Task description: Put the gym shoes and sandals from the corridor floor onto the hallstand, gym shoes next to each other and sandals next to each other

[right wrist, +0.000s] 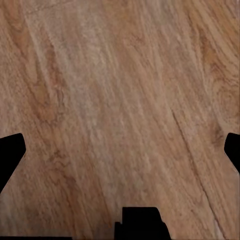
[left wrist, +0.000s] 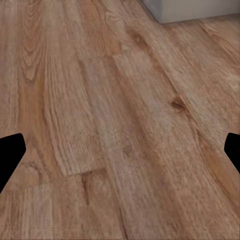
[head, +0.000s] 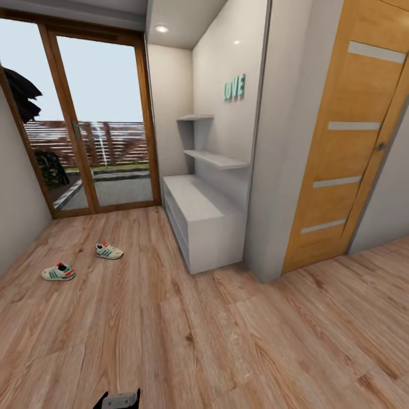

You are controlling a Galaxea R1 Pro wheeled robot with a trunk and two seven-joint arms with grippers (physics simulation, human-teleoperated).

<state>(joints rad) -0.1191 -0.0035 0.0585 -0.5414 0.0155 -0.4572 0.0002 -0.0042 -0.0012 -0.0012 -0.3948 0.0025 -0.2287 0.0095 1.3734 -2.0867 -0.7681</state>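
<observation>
1. Two gym shoes lay on the corridor floor (head: pixel 187 335) in my head view, apart from each other and well left of the hallstand (head: pixel 199 221): the nearer shoe (head: pixel 58 272) and the farther shoe (head: pixel 109 251).
2. The nearer shoe's long axis ran roughly left-right; which end was the toe I couldn't tell. The farther shoe's axis ran left-right too, tilted slightly — toe end equally unclear at this size.
3. The hallstand stood against the right wall past the shoes, its long axis running away from me toward the glass door (head: pixel 96 125).
4. My left gripper (left wrist: pixel 120 150) had its fingers spread wide over bare planks — a grey corner (left wrist: pixel 195 9) showed past them, probably the hallstand.
5. My right gripper (right wrist: pixel 120 150) was likewise spread wide, with nothing but floor between the fingers.
6. Count: two gym shoes, one hallstand, one wooden door (head: pixel 346 142) on the right.
</observation>
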